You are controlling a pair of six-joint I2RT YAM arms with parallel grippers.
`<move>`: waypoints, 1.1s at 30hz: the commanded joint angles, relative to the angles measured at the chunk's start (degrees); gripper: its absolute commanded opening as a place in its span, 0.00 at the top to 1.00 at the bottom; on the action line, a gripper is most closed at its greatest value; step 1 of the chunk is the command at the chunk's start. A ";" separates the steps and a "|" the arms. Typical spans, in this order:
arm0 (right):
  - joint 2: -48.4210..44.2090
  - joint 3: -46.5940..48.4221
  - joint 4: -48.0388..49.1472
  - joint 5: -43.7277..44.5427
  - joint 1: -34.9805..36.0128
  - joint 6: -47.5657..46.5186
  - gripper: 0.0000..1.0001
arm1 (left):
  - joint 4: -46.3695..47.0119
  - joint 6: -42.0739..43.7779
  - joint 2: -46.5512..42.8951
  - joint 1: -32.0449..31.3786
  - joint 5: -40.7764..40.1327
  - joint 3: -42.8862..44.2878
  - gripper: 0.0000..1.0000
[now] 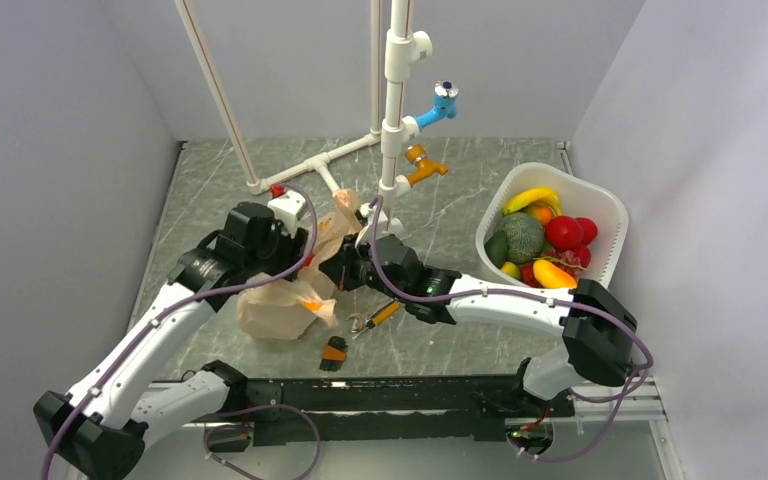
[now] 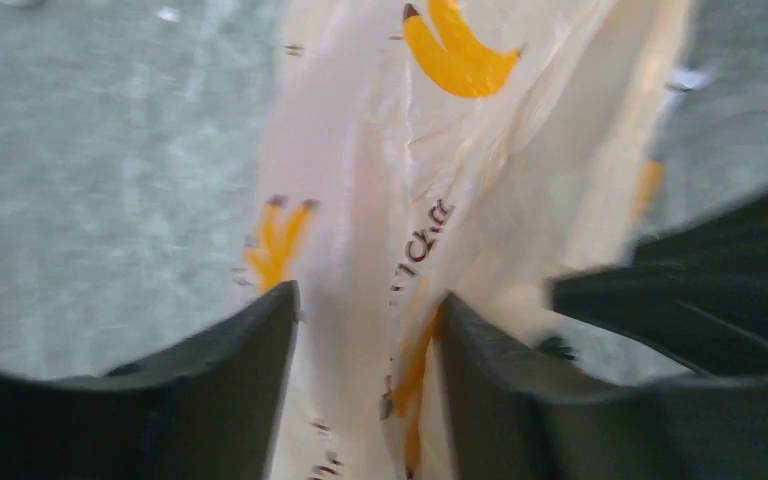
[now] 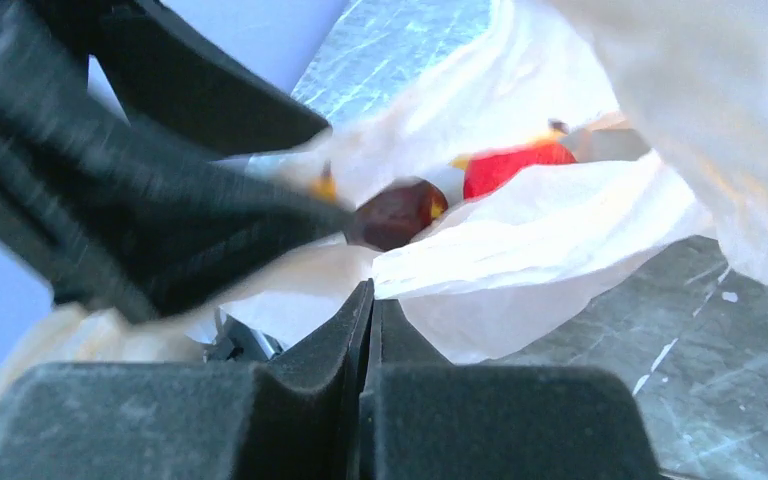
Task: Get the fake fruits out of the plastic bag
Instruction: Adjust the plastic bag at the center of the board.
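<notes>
Desk (image 1: 460, 200): grey marbled top, pale walls close on three sides.
Plastic bag (image 1: 280, 310): slumped mid-desk between the two arms, its top pulled upward. It looks thin, crinkly and limp, and probably slippery.
Left gripper (image 2: 367, 300): jaws apart, astride a fold of the bag.
Right gripper (image 3: 370, 290): jaws pressed together at the bag's edge; I cannot tell whether film is caught.
Fake fruits: red fruit (image 3: 505, 165) and dark round fruit (image 3: 395, 212) sit inside the open mouth. They seem light, hard and glossy, likely to roll.
Hold: a bunched fold for the bag; each fruit across its middle.
Basket (image 1: 600, 205): far right, holding other fruit.
</notes>
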 commanded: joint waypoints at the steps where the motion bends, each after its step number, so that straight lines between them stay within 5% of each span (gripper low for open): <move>1: -2.43 -0.57 0.30 2.89 0.12 -2.66 1.00 | -0.18 0.51 4.99 3.69 -14.69 5.62 0.63; 3: -2.23 -0.02 -1.45 4.02 0.19 -3.19 1.00 | -0.54 -0.05 7.01 7.82 -17.36 7.75 0.84; 6: -2.80 0.29 -4.65 6.19 0.23 -4.38 1.00 | 1.82 0.66 7.36 12.92 -18.15 9.64 0.99; 11: -5.37 -3.06 -11.09 15.17 0.25 -6.51 1.00 | 9.33 0.66 2.59 17.73 -14.67 9.18 1.00; 18: -10.17 -13.90 -18.34 21.48 0.24 -5.25 1.00 | 27.01 3.25 -12.52 18.42 -6.95 -9.62 1.00; 24: -11.50 -14.30 -19.71 15.80 0.23 -11.22 1.00 | 24.04 5.63 -11.31 18.47 -5.37 -8.74 1.00; 27: -12.66 -9.60 -22.17 12.08 0.24 -15.03 0.82 | 24.13 5.27 -10.30 18.44 -2.87 -9.05 1.00; 33: -18.34 -7.46 -16.05 0.36 0.28 -23.99 0.26 | 24.39 4.42 -9.44 18.44 3.09 -8.89 1.00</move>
